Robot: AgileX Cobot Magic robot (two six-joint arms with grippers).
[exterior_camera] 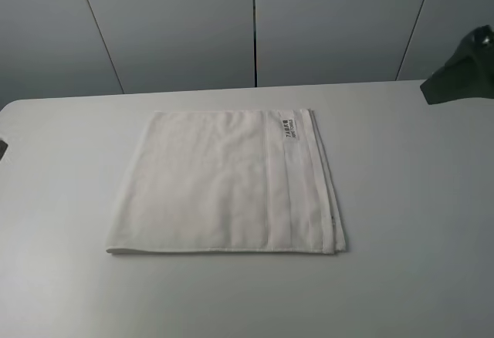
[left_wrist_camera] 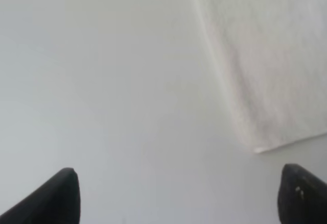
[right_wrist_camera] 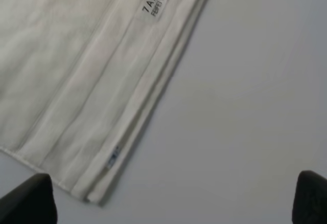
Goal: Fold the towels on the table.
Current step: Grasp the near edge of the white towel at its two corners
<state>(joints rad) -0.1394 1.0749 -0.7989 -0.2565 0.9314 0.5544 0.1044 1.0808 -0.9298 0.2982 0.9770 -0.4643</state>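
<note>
From the high camera I see the towel lying flat on the middle of the table. Its label sits at a far corner above stacked edges, so I judge it already folded. In the left wrist view, my left gripper hangs beside a towel corner, jaws wide apart and empty. In the right wrist view, the right gripper is likewise spread and empty beside the towel's layered edge, probably to leave the fold undisturbed.
</note>
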